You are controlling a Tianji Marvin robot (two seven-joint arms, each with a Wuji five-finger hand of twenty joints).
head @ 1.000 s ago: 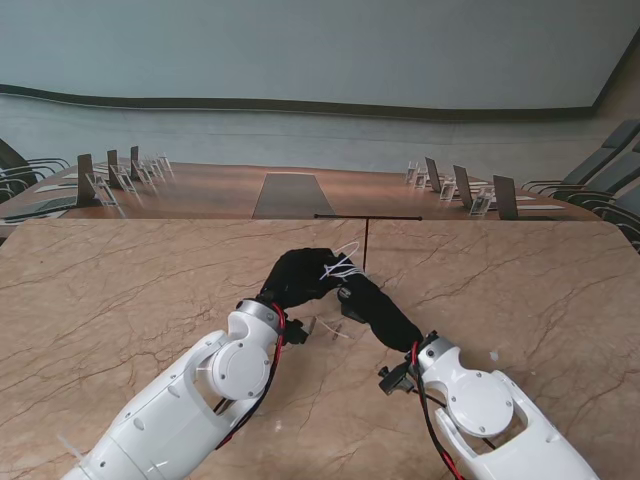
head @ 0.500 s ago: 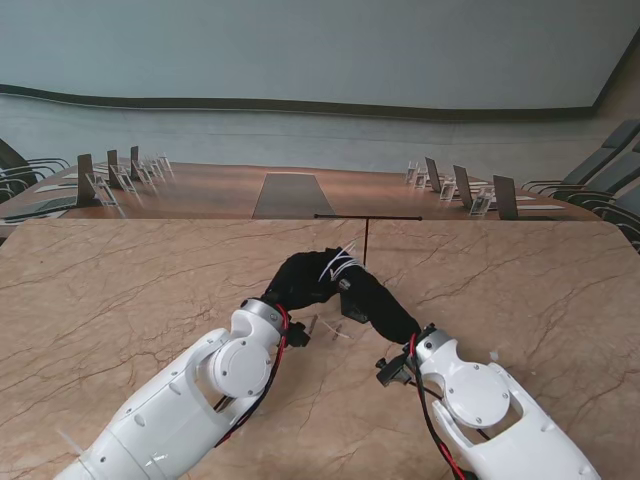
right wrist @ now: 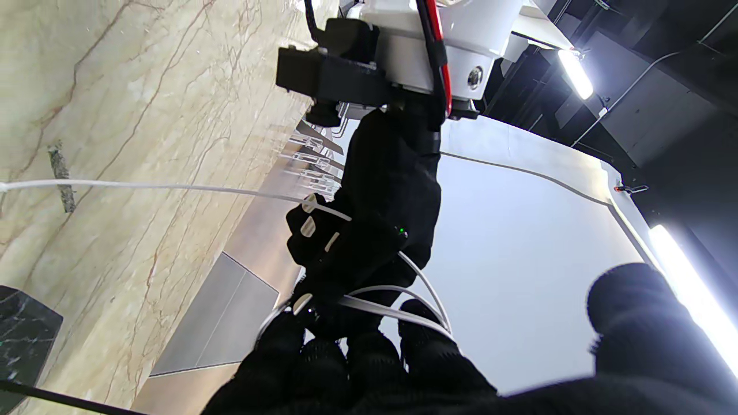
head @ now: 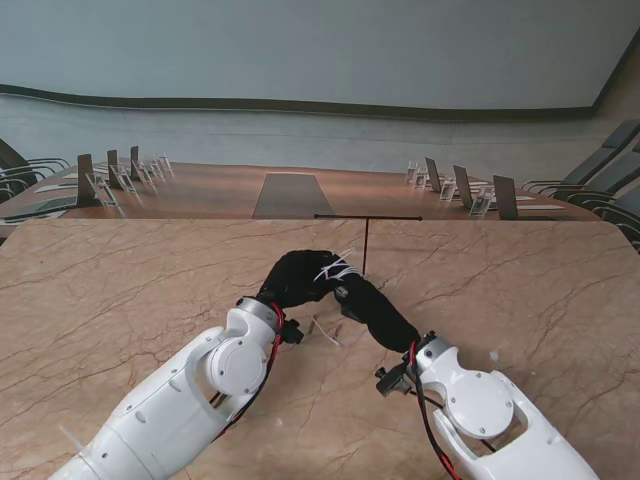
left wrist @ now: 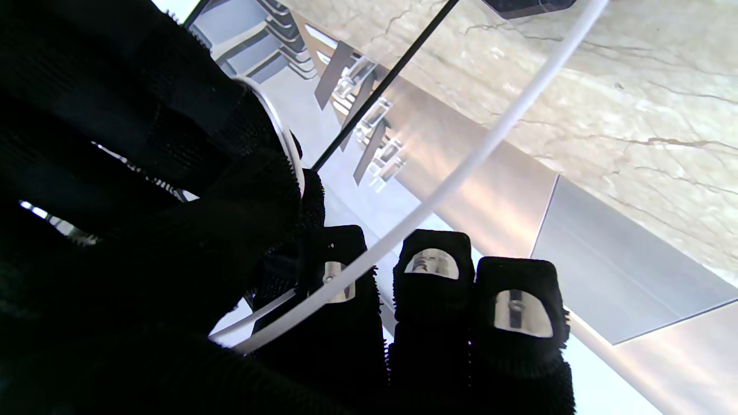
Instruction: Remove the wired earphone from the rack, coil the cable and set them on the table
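- From the stand above our shoulders we look down and forward over the marble table (head: 120,300), far enough back to take in both arms rising from the bottom corners and the hall beyond.
- Our left wrist camera sits tight behind the left hand (left wrist: 173,242), looking along its fingers; the picture is inverted, with the table top at its upper edge.
- Our right wrist camera looks along the right hand (right wrist: 369,369) from equally close, rolled and inverted, and faces across at our left hand and its wrist.
- All three views share the white cable (head: 338,268), the marble surface and the thin black rack post (head: 366,245).
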